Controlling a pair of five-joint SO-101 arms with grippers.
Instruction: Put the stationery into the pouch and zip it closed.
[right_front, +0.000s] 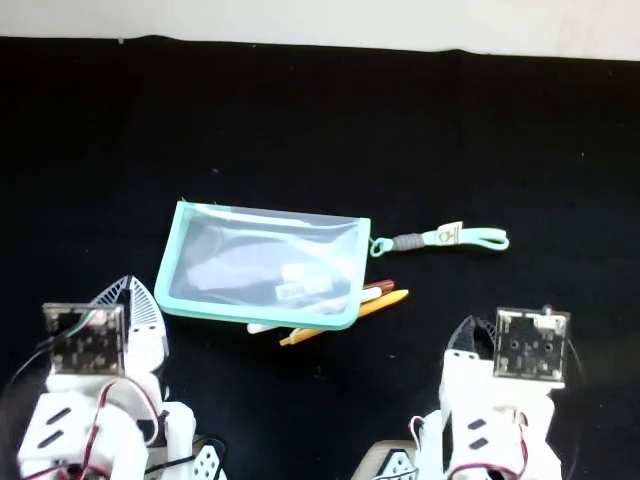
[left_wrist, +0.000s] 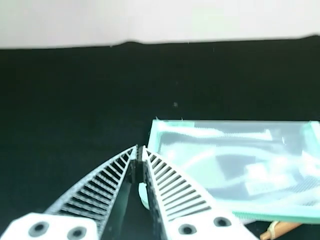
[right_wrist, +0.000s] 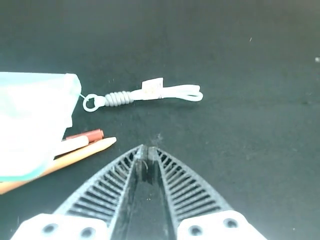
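High view: a black table (right_front: 300, 120) seen from above. Near its middle lies the pouch (right_front: 265, 265), flat, with a clear face and a mint-green border. Pale shapes show through the face; what they are cannot be told. A mint strap (right_front: 440, 238) trails from the pouch's far right corner across the cloth. Three pens poke out past the pouch's near right corner: an orange pen (right_front: 345, 318), a brown pen (right_front: 381, 287) and a white pen (right_front: 262, 327). The left gripper (right_front: 133, 287) sits near the pouch's left end, the right gripper (right_front: 468, 335) to the right of the pens, apart from them.

Left wrist view: the left gripper (left_wrist: 139, 150) has its ribbed fingers pressed together, holding nothing. Its tip sits just beside the pouch's (left_wrist: 240, 165) near corner; contact cannot be told.

Right wrist view: the right gripper (right_wrist: 146, 149) is likewise pinched closed and empty, over bare table. Ahead of it lie the strap (right_wrist: 145, 93), the pouch's corner (right_wrist: 30, 125), and the tips of the orange pen (right_wrist: 75, 155) and brown pen (right_wrist: 86, 134).
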